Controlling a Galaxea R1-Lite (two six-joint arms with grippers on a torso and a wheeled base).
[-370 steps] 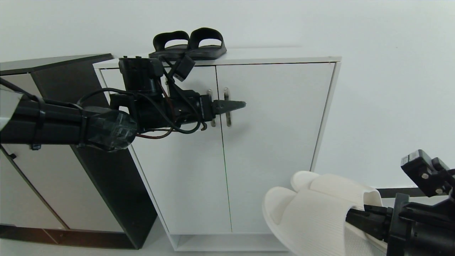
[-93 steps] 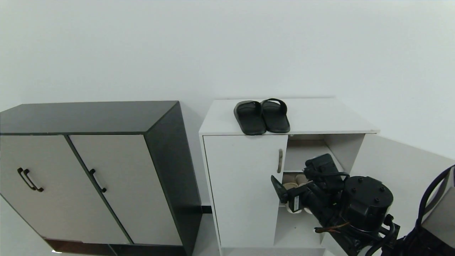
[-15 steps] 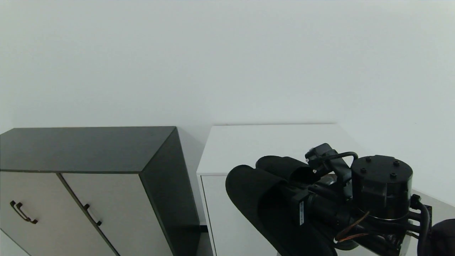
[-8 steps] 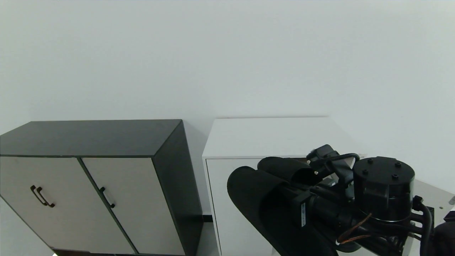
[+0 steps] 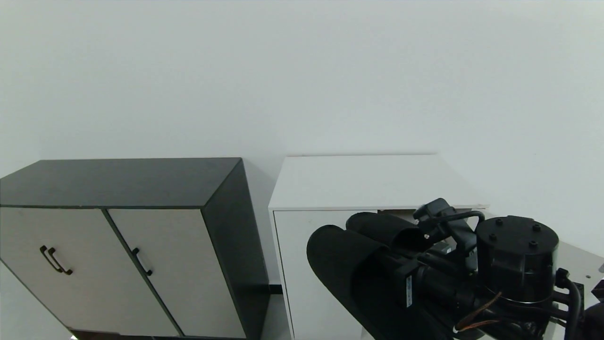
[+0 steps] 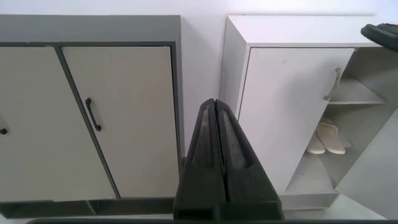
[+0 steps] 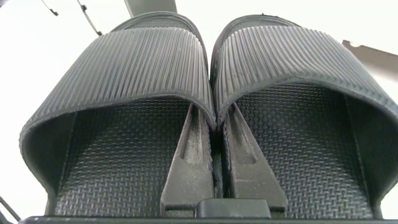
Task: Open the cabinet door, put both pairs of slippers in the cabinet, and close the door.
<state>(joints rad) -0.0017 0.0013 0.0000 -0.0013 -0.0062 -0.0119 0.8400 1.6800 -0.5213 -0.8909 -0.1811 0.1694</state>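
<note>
My right gripper (image 7: 216,118) is shut on the pair of black slippers (image 7: 205,81), its fingers under the straps pinching the two inner sides together. In the head view the black slippers (image 5: 354,264) hang in front of the white cabinet (image 5: 358,182), just below its top. The cabinet's left door (image 6: 286,106) is closed and the right side stands open. The white slippers (image 6: 328,137) lie on a lower shelf inside. My left gripper (image 6: 215,106) is shut and empty, held back from both cabinets.
A black cabinet (image 5: 118,182) with two light doors and dark handles stands a little to the left of the white cabinet. The opened right door (image 5: 573,262) sticks out toward me at the right. A plain white wall lies behind.
The black slippers have left the cabinet top and are in my right gripper. Over the last second the head view shifted; the gripper and slippers sank slightly lower and to the right.
</note>
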